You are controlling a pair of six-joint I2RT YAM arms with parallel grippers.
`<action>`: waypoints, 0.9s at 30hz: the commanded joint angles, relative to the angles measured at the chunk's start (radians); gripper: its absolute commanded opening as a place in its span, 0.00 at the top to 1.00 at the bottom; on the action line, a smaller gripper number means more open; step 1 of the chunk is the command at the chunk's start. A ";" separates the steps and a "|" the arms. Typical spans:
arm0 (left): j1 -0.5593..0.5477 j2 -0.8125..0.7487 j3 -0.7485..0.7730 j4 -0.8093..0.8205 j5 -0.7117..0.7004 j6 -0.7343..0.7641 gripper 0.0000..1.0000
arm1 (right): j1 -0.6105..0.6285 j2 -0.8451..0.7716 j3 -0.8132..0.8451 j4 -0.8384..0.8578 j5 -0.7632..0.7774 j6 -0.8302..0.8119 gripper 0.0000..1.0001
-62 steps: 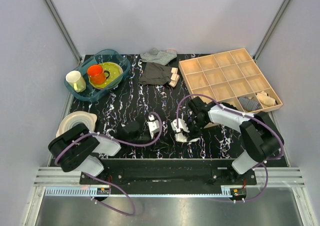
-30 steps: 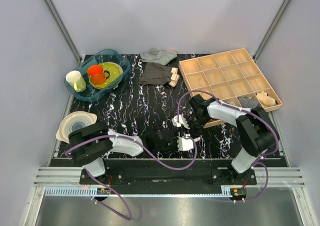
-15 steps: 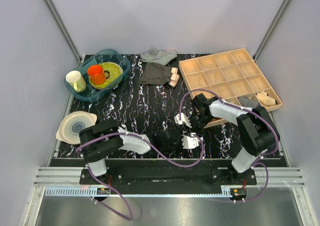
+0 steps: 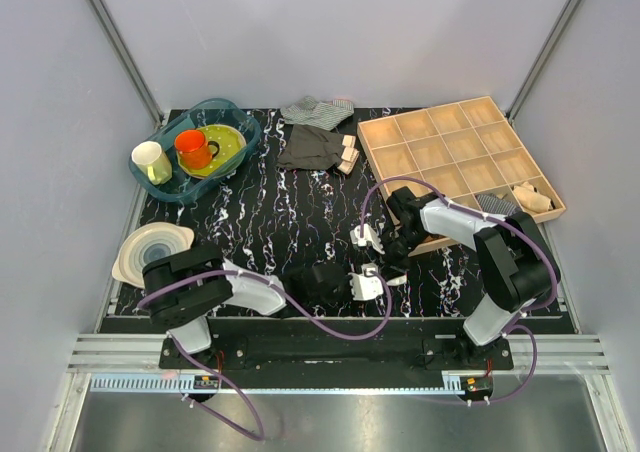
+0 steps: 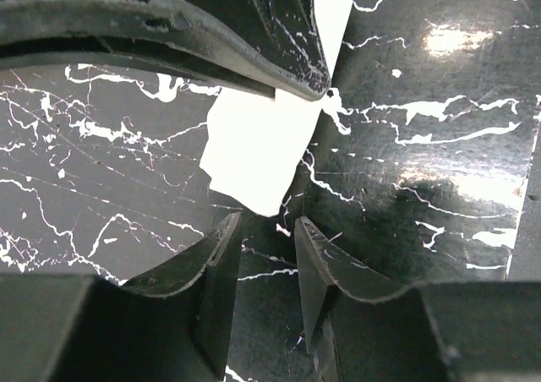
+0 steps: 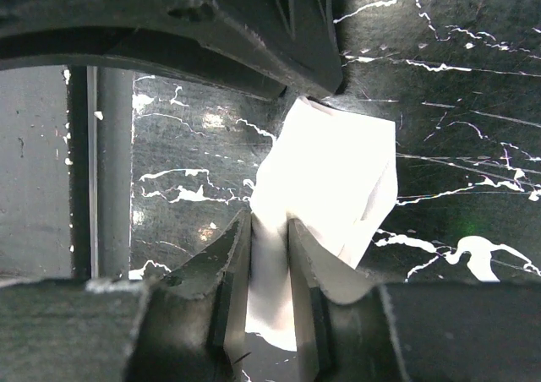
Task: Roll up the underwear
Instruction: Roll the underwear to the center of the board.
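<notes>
The small white soft-cloth underwear point(image 6: 325, 171) lies bunched on the black, white-veined marble counter point(image 4: 260, 212), near its front edge and right of the middle. The right pincer point(image 6: 269, 226) stands narrow, its fingers pinching a fold of that cloth. The left pincer point(image 5: 265, 226) is partly open with nothing between its fingers, and the cloth's edge lies just past its tips. Farther back are a dark grey garment point(image 4: 310, 147) and a wooden compartment tray point(image 4: 440, 152).

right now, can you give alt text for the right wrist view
White underwear, crumpled, is pinched between the right arm's two dark jaws at the bottom of the frame. It lies on a black table veined with white.
</notes>
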 commanded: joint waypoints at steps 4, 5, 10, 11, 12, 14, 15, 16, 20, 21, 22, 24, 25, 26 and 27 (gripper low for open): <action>-0.013 -0.134 -0.039 -0.029 -0.046 0.010 0.59 | -0.003 -0.007 0.001 -0.016 -0.027 0.014 0.70; -0.016 -0.163 -0.042 -0.030 -0.048 0.018 0.58 | -0.003 -0.002 0.001 -0.017 -0.030 0.013 0.71; -0.043 -0.179 -0.023 -0.043 -0.059 0.056 0.57 | -0.004 0.002 0.001 -0.016 -0.035 0.019 0.70; -0.044 -0.172 -0.019 -0.043 -0.059 0.059 0.56 | -0.006 0.001 0.003 -0.016 -0.035 0.022 0.70; -0.047 -0.153 -0.013 -0.043 -0.056 0.067 0.56 | -0.004 0.002 0.001 -0.017 -0.035 0.022 0.70; -0.049 -0.131 0.010 -0.043 -0.054 0.076 0.56 | -0.006 0.004 0.004 -0.017 -0.035 0.023 0.70; -0.050 -0.107 0.017 -0.044 -0.051 0.081 0.55 | -0.006 0.007 0.004 -0.017 -0.036 0.026 0.70; -0.052 -0.099 0.032 -0.043 -0.048 0.085 0.55 | -0.007 0.009 0.004 -0.019 -0.036 0.026 0.70; -0.053 -0.044 0.073 -0.039 -0.034 0.097 0.54 | -0.010 0.010 0.004 -0.017 -0.038 0.029 0.70; -0.053 -0.019 0.081 -0.038 -0.033 0.097 0.53 | -0.012 0.013 0.003 -0.019 -0.038 0.029 0.70; -0.052 -0.008 0.102 -0.038 -0.029 0.102 0.53 | -0.012 0.013 0.003 -0.017 -0.038 0.031 0.70; -0.052 0.033 0.138 -0.047 -0.020 0.105 0.52 | -0.013 0.015 0.004 -0.019 -0.036 0.031 0.70; -0.053 0.044 0.147 -0.061 -0.019 0.108 0.52 | -0.013 0.013 0.004 -0.017 -0.036 0.032 0.70; -0.052 0.058 0.155 -0.066 -0.016 0.107 0.52 | -0.013 0.013 0.004 -0.019 -0.036 0.032 0.70; -0.052 0.068 0.167 -0.069 -0.017 0.105 0.52 | -0.015 0.013 0.003 -0.019 -0.036 0.032 0.70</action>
